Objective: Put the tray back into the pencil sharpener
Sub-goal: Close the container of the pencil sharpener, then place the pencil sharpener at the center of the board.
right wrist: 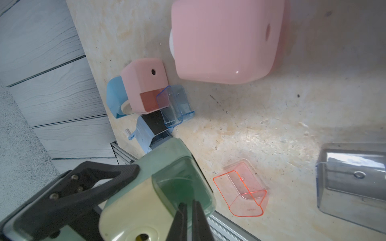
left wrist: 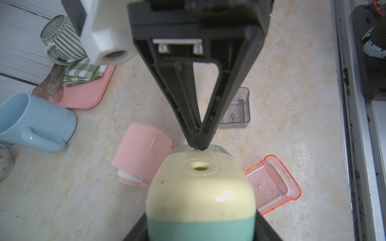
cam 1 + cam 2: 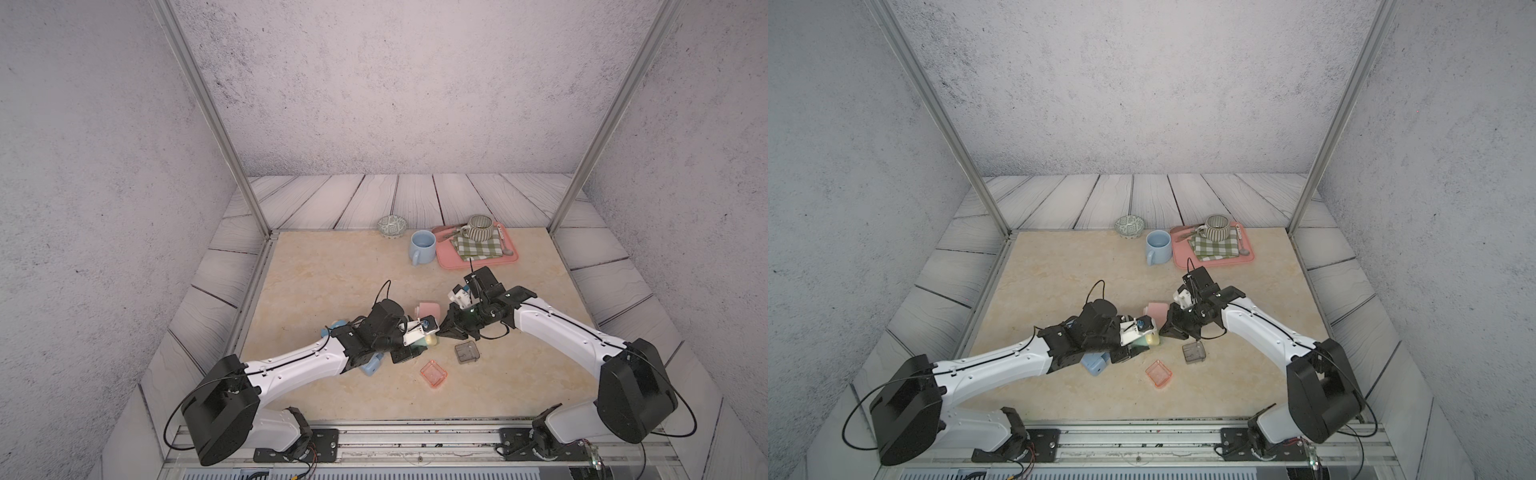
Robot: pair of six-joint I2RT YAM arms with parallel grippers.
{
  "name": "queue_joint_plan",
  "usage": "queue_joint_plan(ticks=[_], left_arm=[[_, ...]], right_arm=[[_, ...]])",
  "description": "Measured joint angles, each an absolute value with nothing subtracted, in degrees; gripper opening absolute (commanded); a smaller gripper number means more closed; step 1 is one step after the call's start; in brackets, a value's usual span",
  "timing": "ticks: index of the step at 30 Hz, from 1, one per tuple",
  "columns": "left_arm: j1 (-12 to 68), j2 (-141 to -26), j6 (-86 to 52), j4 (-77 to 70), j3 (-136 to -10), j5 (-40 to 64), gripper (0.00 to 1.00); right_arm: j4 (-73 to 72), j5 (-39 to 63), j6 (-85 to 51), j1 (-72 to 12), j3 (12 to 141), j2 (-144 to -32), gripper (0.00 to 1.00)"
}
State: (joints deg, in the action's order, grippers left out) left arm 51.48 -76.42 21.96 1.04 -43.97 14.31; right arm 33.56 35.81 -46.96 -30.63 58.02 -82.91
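My left gripper (image 2: 200, 229) is shut on the cream and green pencil sharpener (image 2: 200, 187), holding it off the table by its green lower half. In both top views the sharpener (image 3: 430, 340) (image 3: 1150, 338) shows between the two grippers. The translucent green tray (image 1: 183, 185) sits in the sharpener's slot, its front about level with the body. My right gripper (image 1: 188, 203) is shut, and its narrow tips rest against the tray's front. From the left wrist view, the right gripper (image 2: 198, 146) touches the far end of the sharpener.
An orange tray (image 3: 433, 373) and a grey tray (image 3: 466, 352) lie loose near the front. A pink sharpener (image 3: 428, 309) lies behind the grippers, a blue one (image 3: 371, 365) under the left arm. A blue mug (image 3: 422, 246) and a pink serving board (image 3: 478, 259) stand at the back.
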Motion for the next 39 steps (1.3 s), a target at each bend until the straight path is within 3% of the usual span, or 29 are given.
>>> queue_joint_plan(ticks=[10, 15, 20, 25, 39], left_arm=[[50.0, -75.6, 22.6, 4.3, -45.7, 13.8, 0.09], [42.0, -70.5, 30.8, 17.1, -50.6, 17.6, 0.09], [31.6, -70.3, 41.4, 29.0, -58.0, 23.8, 0.09], [27.2, -78.8, 48.9, 35.8, -66.4, 27.0, 0.09], [26.4, -104.8, 56.8, 39.3, -86.0, 27.9, 0.1]], right_arm=[[36.6, 29.6, -46.3, -28.8, 58.8, -78.4, 0.23], [39.5, 23.9, -44.8, -24.1, 59.2, -70.0, 0.24], [41.6, 22.0, -43.2, -23.0, 59.5, -69.6, 0.24], [42.0, 21.9, -42.4, -22.7, 59.5, -70.8, 0.23], [45.6, 22.5, -37.2, -18.7, 63.5, -74.0, 0.24]])
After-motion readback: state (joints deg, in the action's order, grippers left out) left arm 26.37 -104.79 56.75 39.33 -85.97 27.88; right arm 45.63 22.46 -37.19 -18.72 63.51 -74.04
